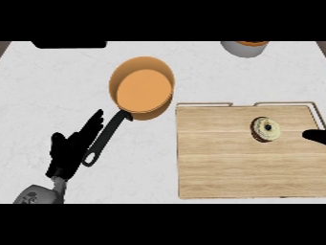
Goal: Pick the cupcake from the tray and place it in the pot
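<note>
Nearest the viewer, left of the tray [215, 182], the left robot hand [70, 148] is seen resting with fingers straight and apart, right beside the pot [143, 88] handle. At the tray's right edge only the tip of the right robot hand [322, 137] can be seen, so whether it's spread or curled can't be told. The cupcake [266, 129] is sat on the tray's right half, near that hand and not touched yet. It's probably light and squishy, so it should be taken by the sides, not the top. Pale frosting with a dark dot is seen on it. Beyond the tray's left corner, the orange pot is parked on the counter [45, 95].
</note>
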Motion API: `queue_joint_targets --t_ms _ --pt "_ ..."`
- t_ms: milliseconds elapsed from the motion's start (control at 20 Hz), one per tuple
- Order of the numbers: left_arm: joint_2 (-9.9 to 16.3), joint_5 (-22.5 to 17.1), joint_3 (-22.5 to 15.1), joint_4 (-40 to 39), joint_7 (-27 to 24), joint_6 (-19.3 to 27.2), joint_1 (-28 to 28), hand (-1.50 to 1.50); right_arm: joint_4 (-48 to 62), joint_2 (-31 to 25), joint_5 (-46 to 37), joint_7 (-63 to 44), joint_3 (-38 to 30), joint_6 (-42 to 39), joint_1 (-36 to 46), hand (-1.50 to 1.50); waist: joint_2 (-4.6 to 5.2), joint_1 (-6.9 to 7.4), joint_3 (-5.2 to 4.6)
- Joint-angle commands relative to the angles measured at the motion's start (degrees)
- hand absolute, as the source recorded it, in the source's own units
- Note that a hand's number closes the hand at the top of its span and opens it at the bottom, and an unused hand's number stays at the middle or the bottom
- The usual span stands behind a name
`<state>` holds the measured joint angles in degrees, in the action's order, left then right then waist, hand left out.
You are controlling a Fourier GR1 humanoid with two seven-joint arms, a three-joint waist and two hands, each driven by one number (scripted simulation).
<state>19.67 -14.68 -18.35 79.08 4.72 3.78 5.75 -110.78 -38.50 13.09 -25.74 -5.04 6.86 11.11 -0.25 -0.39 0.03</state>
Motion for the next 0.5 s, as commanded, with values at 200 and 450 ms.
queue_joint_targets --t_ms 200,450 --pt "-0.9 0.1 1.1 -0.8 1.3 -1.9 0.5 0.00 6.8 0.2 5.1 -14.6 2.5 -3.0 6.4 -1.50 0.36 0.95 -0.06" --pt "-0.9 0.1 2.3 -2.4 0.9 -2.6 1.4 0.00 12.8 -1.9 10.8 -15.5 6.2 -15.9 5.8 -1.50 0.51 1.06 -0.04"
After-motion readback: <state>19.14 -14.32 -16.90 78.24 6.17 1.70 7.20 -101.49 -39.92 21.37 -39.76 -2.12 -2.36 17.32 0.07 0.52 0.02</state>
